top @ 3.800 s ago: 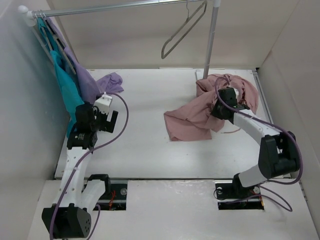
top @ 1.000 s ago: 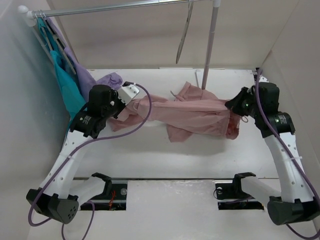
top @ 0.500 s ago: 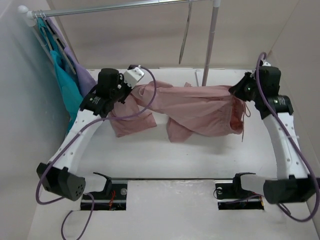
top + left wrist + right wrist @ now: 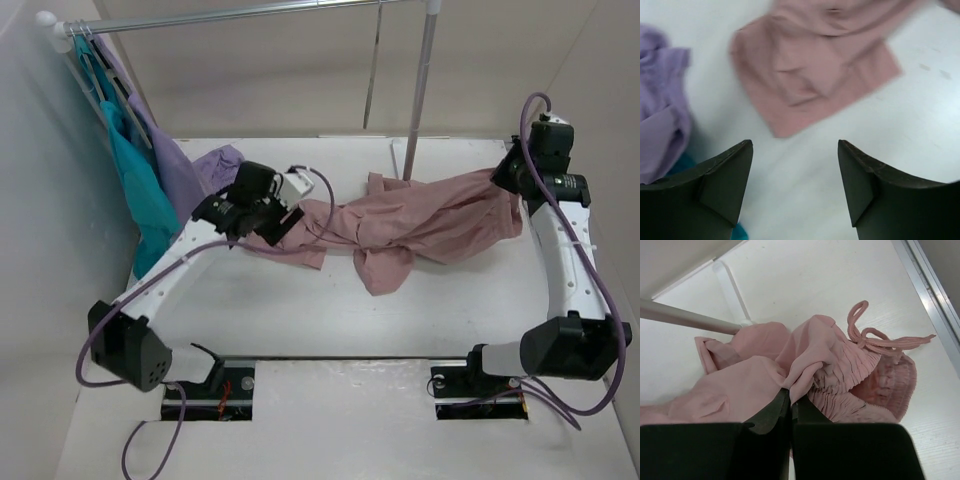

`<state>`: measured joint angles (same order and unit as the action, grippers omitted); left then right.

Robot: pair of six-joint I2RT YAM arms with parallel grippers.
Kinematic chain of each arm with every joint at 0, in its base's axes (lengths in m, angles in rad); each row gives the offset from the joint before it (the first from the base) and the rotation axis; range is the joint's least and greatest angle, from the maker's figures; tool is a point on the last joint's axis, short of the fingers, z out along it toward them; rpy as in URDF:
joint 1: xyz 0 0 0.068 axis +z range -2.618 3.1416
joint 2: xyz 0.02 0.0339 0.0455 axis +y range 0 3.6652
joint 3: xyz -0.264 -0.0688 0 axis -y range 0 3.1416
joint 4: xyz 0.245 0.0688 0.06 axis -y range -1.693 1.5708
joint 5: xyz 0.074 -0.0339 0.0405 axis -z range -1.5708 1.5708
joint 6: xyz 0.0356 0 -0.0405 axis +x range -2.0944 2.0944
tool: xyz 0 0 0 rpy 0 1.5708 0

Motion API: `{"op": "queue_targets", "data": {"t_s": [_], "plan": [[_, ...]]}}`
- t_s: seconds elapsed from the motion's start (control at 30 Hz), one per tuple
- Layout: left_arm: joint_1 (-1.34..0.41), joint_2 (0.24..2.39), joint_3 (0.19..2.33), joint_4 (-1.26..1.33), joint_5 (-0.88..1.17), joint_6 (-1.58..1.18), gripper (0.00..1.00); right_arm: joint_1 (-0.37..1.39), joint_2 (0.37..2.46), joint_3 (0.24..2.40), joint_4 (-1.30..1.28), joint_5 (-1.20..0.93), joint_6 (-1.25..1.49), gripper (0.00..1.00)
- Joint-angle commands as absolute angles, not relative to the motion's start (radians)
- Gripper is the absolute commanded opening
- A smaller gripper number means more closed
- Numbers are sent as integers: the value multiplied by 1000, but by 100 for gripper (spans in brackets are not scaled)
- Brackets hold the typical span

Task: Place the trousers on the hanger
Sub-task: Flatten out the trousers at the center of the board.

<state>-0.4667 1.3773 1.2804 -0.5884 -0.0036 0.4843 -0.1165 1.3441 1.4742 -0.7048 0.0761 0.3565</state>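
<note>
Probably a lab booth: blank panel walls, clothes rail.

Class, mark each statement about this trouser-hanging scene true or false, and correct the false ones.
1. The left gripper is open and holds nothing. True.
2. The right gripper is open above the trousers. False: it is shut on the trousers' fabric near the waistband.
3. The trousers hang on the hanger. False: they lie spread on the table; the hanger hangs bare from the rail.
4. A lilac garment lies near the left gripper. True.
</note>
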Motion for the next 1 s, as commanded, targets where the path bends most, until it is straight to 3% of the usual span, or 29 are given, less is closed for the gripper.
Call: {"op": "queue_targets", "data": {"t_s": [0.0, 0.17, 0.27, 0.37, 0.6, 0.7, 0.77, 0.8, 0.9, 0.97], "plan": [[-576, 1288, 1177, -670, 161, 468, 65, -121, 1342, 1451, -634, 84, 347, 0], [-675, 1488, 1088, -582, 167, 371, 65, -121, 1351, 1428, -615, 48, 365, 0], [-733, 1607, 1117, -519, 132, 342, 75, -121, 1351, 1402, -615, 48, 365, 0], [-744, 1715, 1166, -453, 20, 319, 78, -121, 1341, 1372, -606, 67, 365, 0], [-724, 1822, 1252, -400, -26, 288, 77, -130, 1278, 1298, -606, 86, 347, 0], [-724, 1851, 1252, -390, -26, 276, 69, -130, 1267, 1276, -597, 86, 347, 0], [-713, 1865, 1252, -380, -38, 267, 62, -130, 1267, 1276, -597, 74, 347, 0], [-713, 1879, 1252, -380, -49, 267, 53, -130, 1267, 1276, -597, 74, 347, 0], [-701, 1888, 1262, -380, -93, 256, 43, -130, 1276, 1289, -597, 54, 347, 0], [-701, 1899, 1262, -358, -124, 268, 24, -130, 1276, 1298, -597, 54, 347, 0]]}}
